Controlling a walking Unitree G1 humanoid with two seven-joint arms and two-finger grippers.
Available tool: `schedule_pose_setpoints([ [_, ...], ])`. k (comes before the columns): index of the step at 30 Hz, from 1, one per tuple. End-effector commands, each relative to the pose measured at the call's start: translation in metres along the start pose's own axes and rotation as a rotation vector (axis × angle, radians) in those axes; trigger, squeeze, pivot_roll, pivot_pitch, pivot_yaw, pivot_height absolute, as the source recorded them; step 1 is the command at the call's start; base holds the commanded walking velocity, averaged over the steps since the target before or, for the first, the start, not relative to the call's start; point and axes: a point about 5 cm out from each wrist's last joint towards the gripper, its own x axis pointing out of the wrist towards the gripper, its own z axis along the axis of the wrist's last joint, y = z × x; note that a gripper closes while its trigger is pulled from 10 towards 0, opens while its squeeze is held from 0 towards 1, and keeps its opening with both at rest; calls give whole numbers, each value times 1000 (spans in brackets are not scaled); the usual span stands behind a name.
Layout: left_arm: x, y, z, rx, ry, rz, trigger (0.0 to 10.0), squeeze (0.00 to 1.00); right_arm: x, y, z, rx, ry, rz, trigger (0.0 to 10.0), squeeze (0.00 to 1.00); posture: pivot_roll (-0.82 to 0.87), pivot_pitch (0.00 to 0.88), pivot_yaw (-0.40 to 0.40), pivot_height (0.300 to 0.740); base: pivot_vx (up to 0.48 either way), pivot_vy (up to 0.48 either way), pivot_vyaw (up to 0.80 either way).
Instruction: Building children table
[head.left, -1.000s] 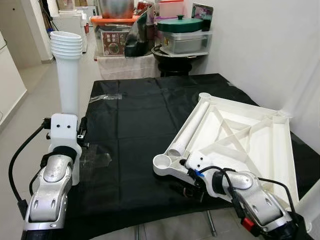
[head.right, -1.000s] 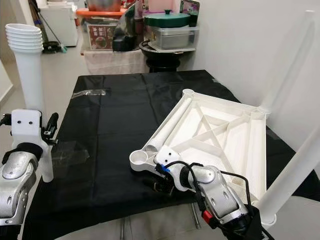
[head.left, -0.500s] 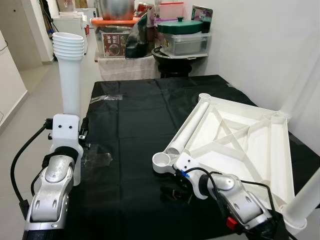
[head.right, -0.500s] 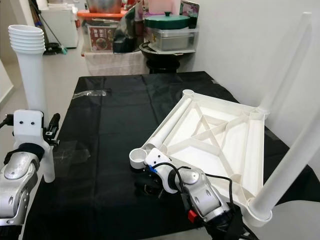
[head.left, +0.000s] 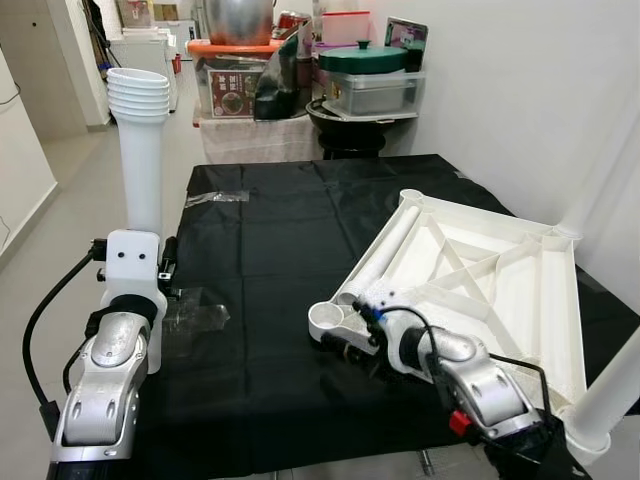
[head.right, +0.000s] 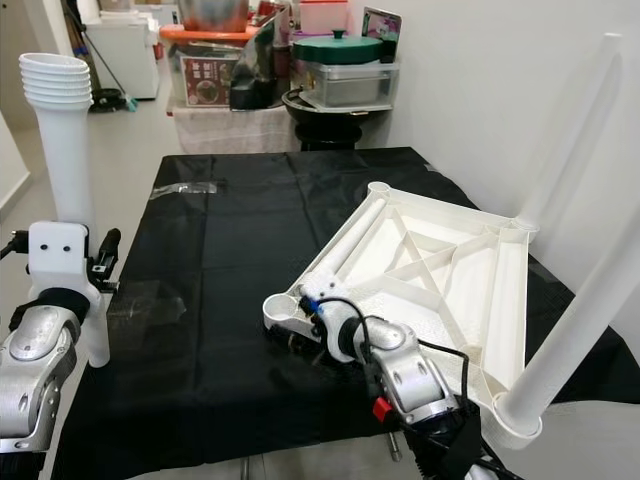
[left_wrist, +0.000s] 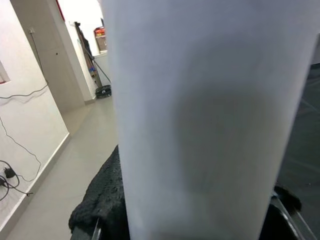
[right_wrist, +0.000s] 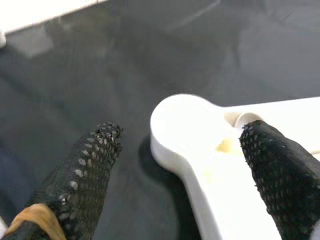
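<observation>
Head views: our right gripper (head.left: 345, 345) has slid in from below the upturned white tabletop (head.left: 480, 290) to its near corner socket (head.left: 326, 318), ready to brace it. Our left gripper (head.left: 130, 290) grips an upright white table leg (head.left: 140, 150).

Right wrist view: fingers (right_wrist: 85, 175) open, straddling the socket (right_wrist: 190, 125).

Left wrist view: the leg (left_wrist: 210, 115) partly hides the fingers.

The black cloth (head.left: 270, 240) lay bare and open across its middle and far end, with room to pass there. The upturned white tabletop (head.left: 480, 280) took up the right side, its corner socket (head.left: 326, 318) between the spread fingers of the right gripper (right_wrist: 180, 165). On the left, the tall white leg (head.left: 140, 150) stood upright in the left gripper (head.left: 133, 285), blocking that edge. Two fitted legs (head.right: 570, 200) rose at the far right.
</observation>
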Motion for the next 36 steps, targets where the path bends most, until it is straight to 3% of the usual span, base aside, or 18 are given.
schedule_pose_setpoints([
  [1, -1, -1, -5, -5, 20, -4, 10000, 0, -1, 1, 4, 22, -27, 12, 10000, 0, 39, 0, -29, 740, 0, 0, 0],
  [13, -1, 1, -6, 4, 25, -3, 10000, 0, -1, 8, -24, 8, 117, 51, 10000, 0, 47, 0, -34, 740, 0, 0, 0],
  [16, -2, 2, -6, 7, 27, 1, 10000, 0, -1, -3, -36, 19, 205, -22, 10000, 0, 52, 0, -37, 740, 0, 0, 0],
  [21, -2, 2, -7, 9, 28, 2, 10000, 0, -1, -6, -39, 18, 228, -45, 10000, 0, 52, 0, -37, 740, 0, 0, 0],
  [27, -1, 2, -7, 13, 29, -3, 10000, 0, -1, -1, -48, -89, 274, -19, 10000, 0, 50, 0, -30, 740, 0, 0, 0],
  [28, -1, 1, -7, 13, 28, -6, 10000, 0, -1, 1, -49, -102, 271, 0, 7608, 0, 49, 0, -29, 740, 0, 0, 0],
  [29, -1, 1, -7, 14, 28, -7, 10000, 0, 0, 3, -50, -108, 268, 13, 7608, 0, 49, 0, -29, 740, 0, 0, 0],
  [30, 0, 1, -7, 14, 28, -8, 10000, 0, 1, 5, -49, -111, 251, 29, 1569, 0, 49, 0, -29, 740, 0, 0, 0],
  [31, 0, 1, -7, 14, 28, -8, 10000, 0, 1, 5, -49, -111, 251, 29, 1569, 0, 49, 0, -29, 740, 0, 0, 0],
  [32, 0, 1, -7, 15, 28, -10, 10000, 0, 2, 6, -48, -152, 233, 45, 0, 0, 52, 0, -28, 740, 0, 0, 0],
  [34, 0, 1, -7, 15, 28, -10, 10000, 0, 3, 7, -49, -181, 230, 49, 0, 0, 52, 0, -28, 740, 0, 0, 0],
  [36, 0, 0, -7, 18, 31, -11, 10000, 0, 5, 14, -48, -349, 174, 122, 0, 0, 55, 0, -29, 740, 0, 0, 0],
])
